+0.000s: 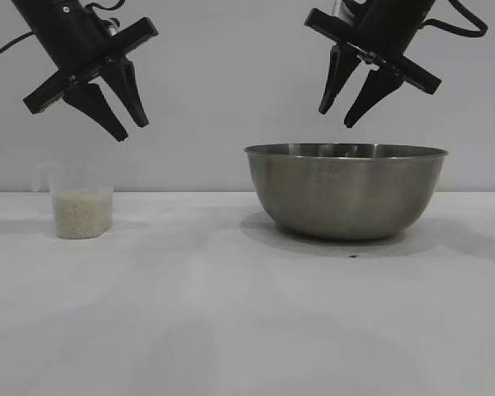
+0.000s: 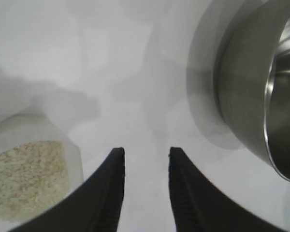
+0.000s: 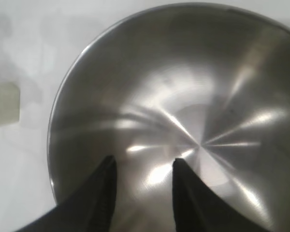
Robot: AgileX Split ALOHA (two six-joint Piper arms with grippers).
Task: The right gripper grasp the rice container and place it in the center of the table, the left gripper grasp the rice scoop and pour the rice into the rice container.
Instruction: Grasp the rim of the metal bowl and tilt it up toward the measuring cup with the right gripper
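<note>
The rice container [image 1: 346,194], a big steel bowl, stands on the white table [image 1: 231,313] right of the middle; its inside [image 3: 193,111] holds nothing. The rice scoop [image 1: 81,202], a small clear cup partly filled with rice [image 1: 82,214], stands at the left. My left gripper [image 1: 130,130] hangs open in the air above and slightly right of the scoop, holding nothing; its wrist view has the rice [image 2: 24,176] beside one finger and the container [image 2: 261,96] at the far side. My right gripper [image 1: 337,118] hovers open just above the container's rim, empty.
A plain grey wall closes off the back of the table. Bare tabletop lies between the scoop and the bowl and across the front. A tiny dark speck [image 1: 352,256] lies just in front of the bowl.
</note>
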